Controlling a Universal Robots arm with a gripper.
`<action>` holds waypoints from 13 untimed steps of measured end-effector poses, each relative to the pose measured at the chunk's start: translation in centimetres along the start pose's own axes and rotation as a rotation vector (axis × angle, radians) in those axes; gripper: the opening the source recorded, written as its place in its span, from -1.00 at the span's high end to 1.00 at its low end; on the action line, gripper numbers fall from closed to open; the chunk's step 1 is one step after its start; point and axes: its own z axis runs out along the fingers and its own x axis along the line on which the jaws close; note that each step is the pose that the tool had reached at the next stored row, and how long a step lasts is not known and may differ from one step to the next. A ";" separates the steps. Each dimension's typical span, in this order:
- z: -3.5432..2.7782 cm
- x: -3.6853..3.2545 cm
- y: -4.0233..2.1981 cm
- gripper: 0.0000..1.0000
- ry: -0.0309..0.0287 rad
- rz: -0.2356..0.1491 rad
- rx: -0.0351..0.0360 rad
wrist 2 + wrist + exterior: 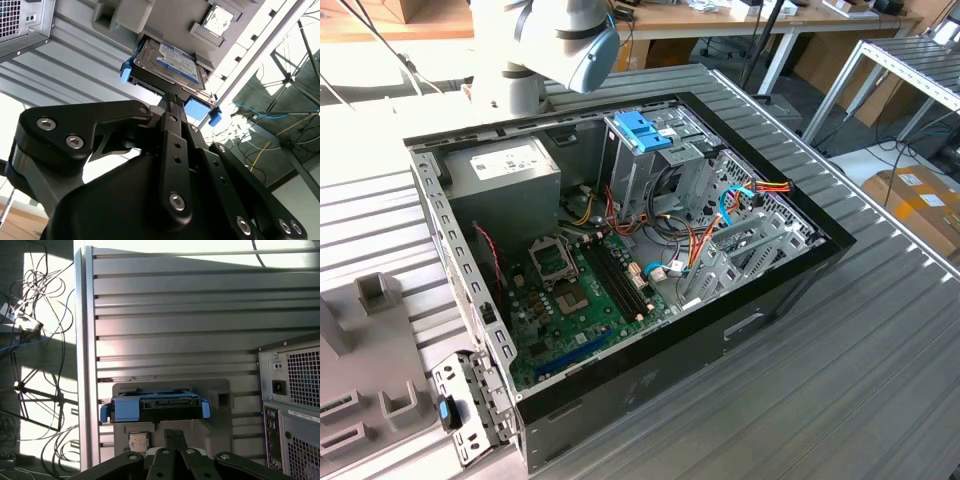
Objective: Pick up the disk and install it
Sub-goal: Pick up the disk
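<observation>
The disk (167, 62) (155, 407) is a dark metal drive with a blue label and light-blue rails. It lies in a grey holder (220, 390) (125, 15) on the ribbed metal table. In both wrist views my gripper (172, 96) (173, 431) points at the disk's near edge. Its two black fingers are pressed together, shut, with nothing between them. The tips are still well above the drive's edge between the blue rail ends. In the exterior view the arm (565, 35) reaches off past the back of the open computer case (650, 250).
The case holds a grey drive cage with a blue handle (642, 130), a motherboard (580, 290), a power supply (510, 170) and loose cables. A small square chip (138, 441) lies on the holder near the disk. The case's rear panel (295, 405) stands close by.
</observation>
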 end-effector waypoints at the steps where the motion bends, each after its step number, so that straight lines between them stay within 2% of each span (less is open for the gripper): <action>1: 0.00 0.00 0.00 0.79 0.0001 -0.001 -0.0001; 13: 0.00 0.00 0.00 0.79 0.0007 -0.013 -0.0003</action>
